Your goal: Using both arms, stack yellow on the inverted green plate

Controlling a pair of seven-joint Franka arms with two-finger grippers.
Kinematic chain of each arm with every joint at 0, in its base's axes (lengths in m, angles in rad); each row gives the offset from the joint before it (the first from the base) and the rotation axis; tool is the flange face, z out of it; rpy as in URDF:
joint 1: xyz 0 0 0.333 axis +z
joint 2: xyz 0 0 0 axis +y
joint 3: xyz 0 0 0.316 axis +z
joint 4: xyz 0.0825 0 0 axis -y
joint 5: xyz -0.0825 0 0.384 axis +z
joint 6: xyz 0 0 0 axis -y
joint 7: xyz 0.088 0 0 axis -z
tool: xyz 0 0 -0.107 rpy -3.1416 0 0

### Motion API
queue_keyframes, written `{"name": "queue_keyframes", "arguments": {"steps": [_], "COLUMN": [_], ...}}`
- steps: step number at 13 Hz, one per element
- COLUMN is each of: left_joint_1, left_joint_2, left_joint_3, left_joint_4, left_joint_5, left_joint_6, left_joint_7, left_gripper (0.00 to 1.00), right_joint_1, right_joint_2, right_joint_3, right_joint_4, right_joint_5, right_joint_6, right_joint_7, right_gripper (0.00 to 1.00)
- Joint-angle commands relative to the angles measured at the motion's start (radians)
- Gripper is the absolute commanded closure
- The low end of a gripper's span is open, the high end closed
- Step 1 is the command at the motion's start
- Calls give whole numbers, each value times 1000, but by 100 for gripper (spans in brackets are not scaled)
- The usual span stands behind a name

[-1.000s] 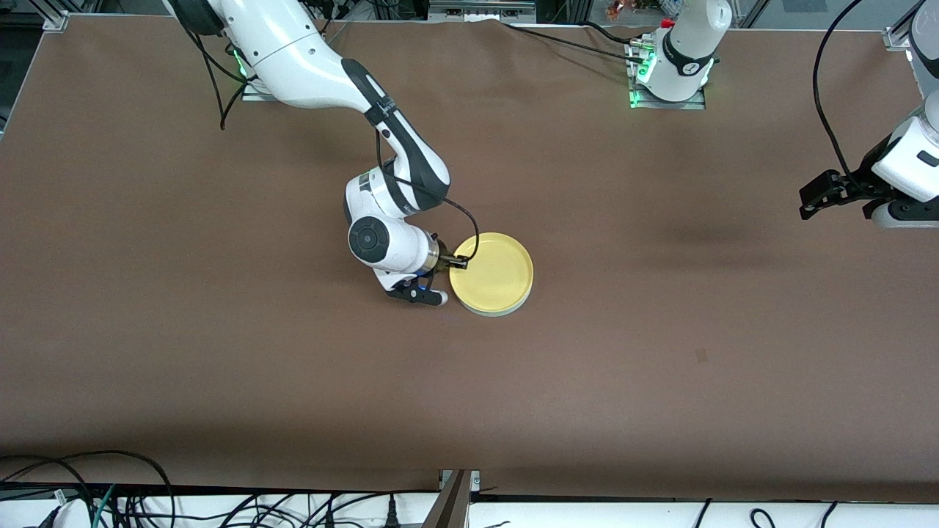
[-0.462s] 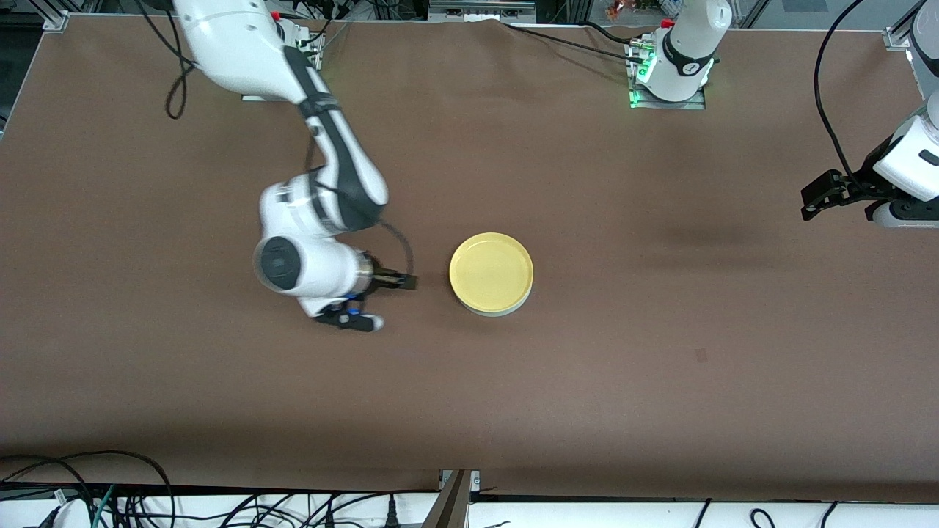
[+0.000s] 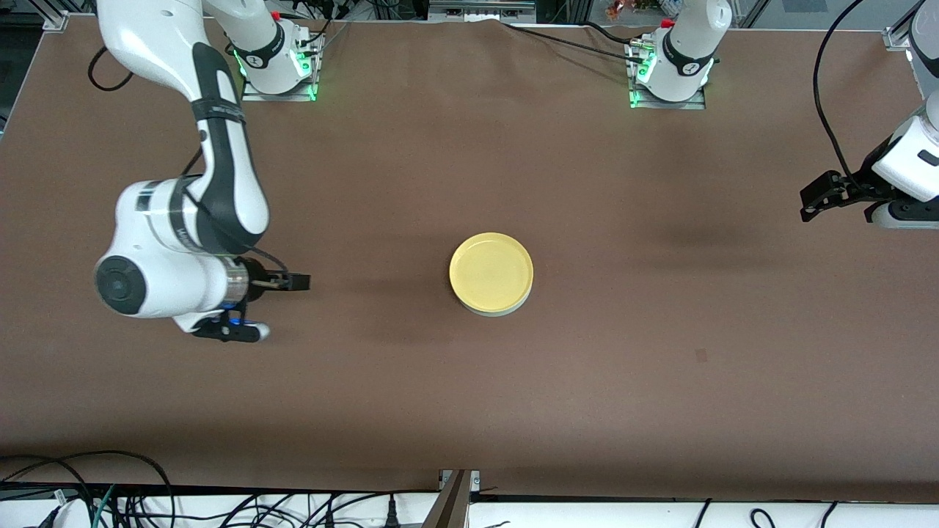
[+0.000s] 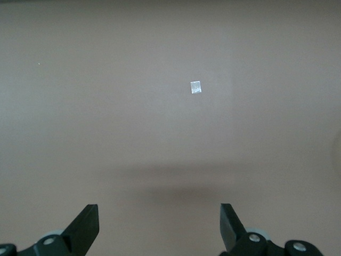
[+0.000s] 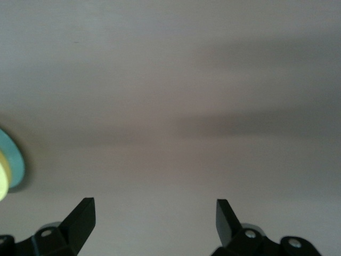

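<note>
The yellow plate (image 3: pixel 491 272) lies rim up on the green plate (image 3: pixel 493 312) in the middle of the table; only a thin green edge shows under it. Both plate edges show in the right wrist view, green (image 5: pixel 16 162) and yellow (image 5: pixel 2 178). My right gripper (image 3: pixel 297 281) is open and empty, well above bare table toward the right arm's end, well apart from the plates; it also shows in its wrist view (image 5: pixel 154 213). My left gripper (image 3: pixel 816 199) waits open and empty over the left arm's end of the table, and shows in its wrist view (image 4: pixel 160 218).
The brown table (image 3: pixel 660 411) bears a small pale square mark (image 4: pixel 195 87), also seen in the front view (image 3: pixel 700 356). Cables (image 3: pixel 147 499) hang along the table edge nearest the front camera.
My right arm has drawn back from the yellow plate's rim toward its own end of the table, empty. The plates have stayed put. The left arm has not moved.
</note>
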Motion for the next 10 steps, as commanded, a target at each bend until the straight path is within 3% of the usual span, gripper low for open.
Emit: {"name": "queue_keyframes", "arguments": {"steps": [1,2,6,8,10], "left_joint_1": [1,1,-2,-2,-2], "left_joint_2": [5,5,4,5,5], "left_joint_3": [-3,-3,-4,-4,-4], "left_joint_4": [14,14,14,14,14], "left_joint_5": [-28,-28,-28,-28,-28], "left_joint_6": [-2,-2,-2,-3,-8], "left_joint_7": [29,29,29,29,30], "left_gripper": [0,0,0,0,0], "right_joint_1": [-4,-58,-366,-461,-506], "right_joint_2": [-63,-113,-326,-421,-523], "right_joint_3": [-39,-7,337,419,432], "right_joint_4": [-5,-23,-107,-176,-210], "right_joint_5": [-84,-146,-362,-395,-434], "right_joint_6": [-47,-58,-98,-98,-91], "right_joint_7": [-56,-64,-49,-58,-56], "right_gripper": [0,0,0,0,0]}}
